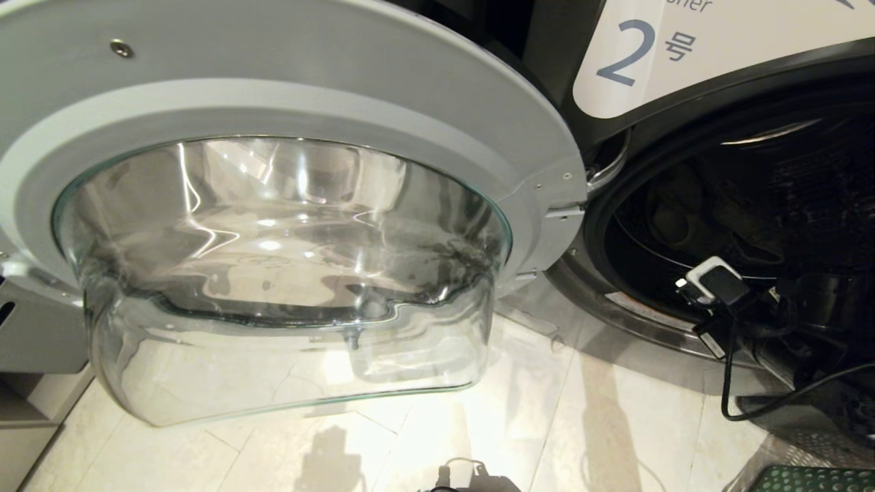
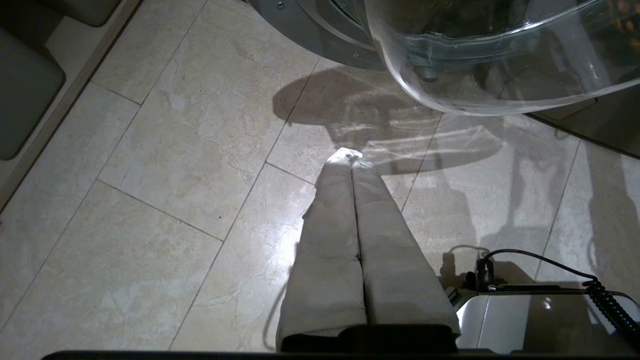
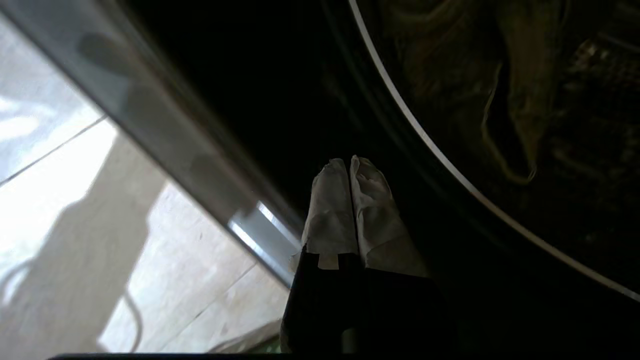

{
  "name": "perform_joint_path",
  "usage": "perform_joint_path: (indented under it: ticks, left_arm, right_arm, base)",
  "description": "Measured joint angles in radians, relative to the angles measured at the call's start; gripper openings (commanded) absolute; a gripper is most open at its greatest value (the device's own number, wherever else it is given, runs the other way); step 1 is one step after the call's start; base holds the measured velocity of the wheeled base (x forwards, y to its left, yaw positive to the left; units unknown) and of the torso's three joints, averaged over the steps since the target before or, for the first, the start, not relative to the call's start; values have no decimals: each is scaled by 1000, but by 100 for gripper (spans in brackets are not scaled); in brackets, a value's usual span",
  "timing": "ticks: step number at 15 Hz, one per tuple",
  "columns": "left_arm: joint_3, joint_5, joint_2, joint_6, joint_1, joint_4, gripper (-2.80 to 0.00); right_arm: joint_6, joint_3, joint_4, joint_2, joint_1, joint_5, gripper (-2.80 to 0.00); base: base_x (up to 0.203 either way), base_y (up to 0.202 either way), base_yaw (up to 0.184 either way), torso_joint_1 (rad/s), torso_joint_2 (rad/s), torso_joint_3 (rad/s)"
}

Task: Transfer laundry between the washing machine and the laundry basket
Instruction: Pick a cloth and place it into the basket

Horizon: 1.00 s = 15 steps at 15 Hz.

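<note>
The washing machine, labelled 2, stands with its round door swung wide to the left, the glass bowl facing me. My right arm reaches to the lower rim of the dark drum opening. My right gripper is shut on nothing, its taped fingers over the black door seal. Beyond the rim, laundry lies dimly in the drum, a dull olive fold with a hem. A corner of the green laundry basket shows low on the right. My left gripper is shut and empty, parked over the floor.
The glass door bowl hangs just ahead of the left gripper. Pale floor tiles spread in front of the machine. A black cable loops down from the right arm. A grey cabinet edge sits at the far left.
</note>
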Motion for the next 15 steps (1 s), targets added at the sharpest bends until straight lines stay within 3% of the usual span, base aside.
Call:
perform_joint_path:
  ticks: [5,12,15]
  left_arm:
    - [0,0,0,0,0,0,-280]
    - [0,0,0,0,0,0,-280]
    - [0,0,0,0,0,0,-280]
  right_arm:
    - [-38,-178,-68,94,-15,-1,-280]
    - [-148,-429,-79,261,-119,16,-280]
    - [-151,-530,-78,321,-149,28,-280]
  base:
    - [0,0,0,0,0,0]
    - [0,0,0,0,0,0]
    - [0,0,0,0,0,0]
